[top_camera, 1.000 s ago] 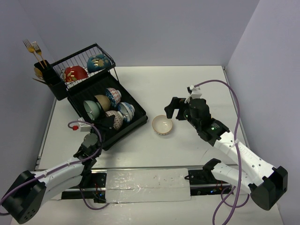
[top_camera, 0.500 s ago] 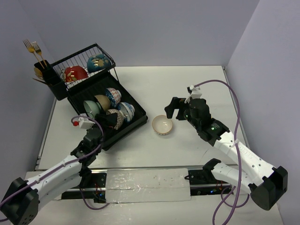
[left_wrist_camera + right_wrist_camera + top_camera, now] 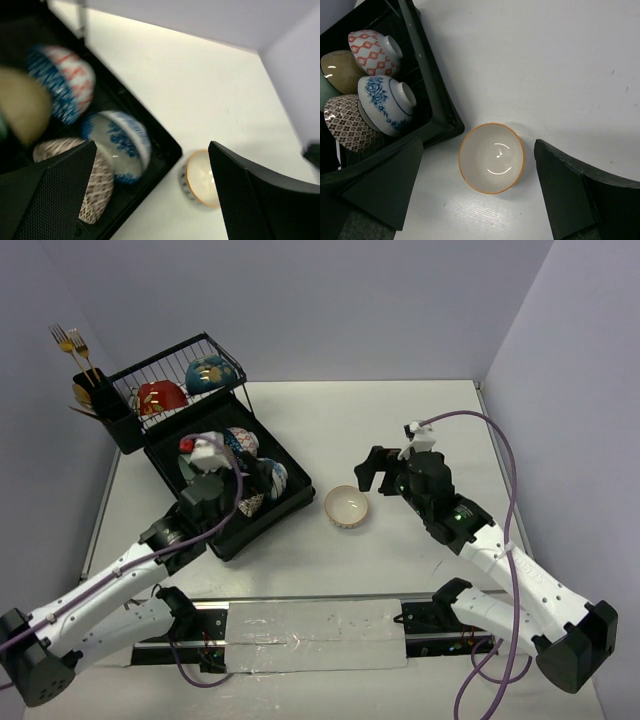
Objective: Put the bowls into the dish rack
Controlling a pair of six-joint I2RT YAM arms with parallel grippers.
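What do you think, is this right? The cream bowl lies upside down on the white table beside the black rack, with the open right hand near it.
Not quite. The bowl is not upside down: it stands upright, opening facing up, and the right wrist view shows its white inside. The rest holds: on the table, beside the rack, open right hand near it.

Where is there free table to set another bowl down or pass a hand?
Bare table lies behind the cream bowl up to the far edge, and in front of it toward the near edge. The rack's lower tray is crowded with bowls.
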